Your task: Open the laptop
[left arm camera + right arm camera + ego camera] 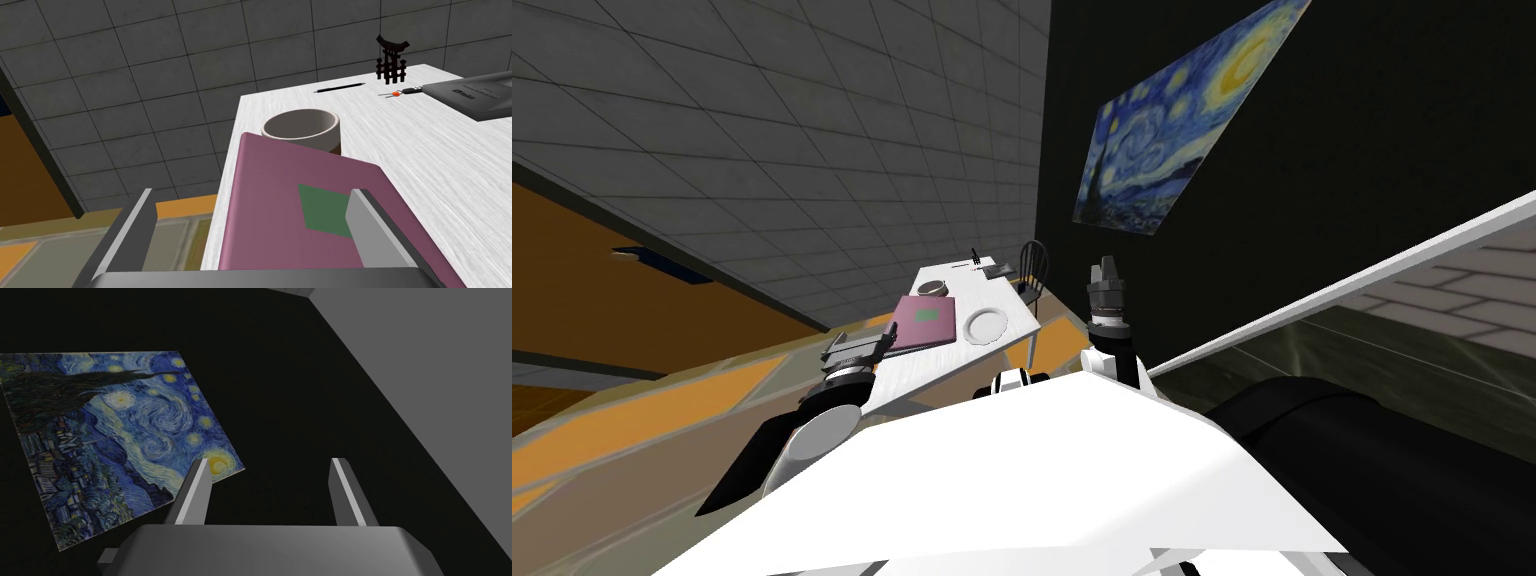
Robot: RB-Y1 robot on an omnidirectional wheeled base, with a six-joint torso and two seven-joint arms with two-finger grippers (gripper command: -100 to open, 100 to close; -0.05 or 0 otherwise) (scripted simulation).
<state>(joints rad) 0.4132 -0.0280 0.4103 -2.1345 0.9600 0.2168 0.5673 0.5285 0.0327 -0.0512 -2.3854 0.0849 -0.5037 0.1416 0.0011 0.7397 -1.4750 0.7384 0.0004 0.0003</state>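
Observation:
A closed mauve laptop (924, 322) with a green square on its lid lies flat at the near left corner of the white table (942, 362). In the left wrist view the laptop (285, 210) sits right in front of my left gripper (250, 195), which is open. One finger (370, 225) stands over the lid near the green patch, the other finger (135, 225) hangs beyond the table's side edge. In the head view the left gripper (862, 347) is at the laptop's near edge. My right gripper (1106, 268) is raised beside the table, and in the right wrist view it (270, 460) is open and holds nothing.
Just behind the laptop stands a round cup (301, 127). Beside the laptop on the table lies a white plate (986, 324). Farther back are a pen (340, 88), keys (400, 92) and a dark flat box (475, 95). A dark chair (1032, 265) stands at the far end.

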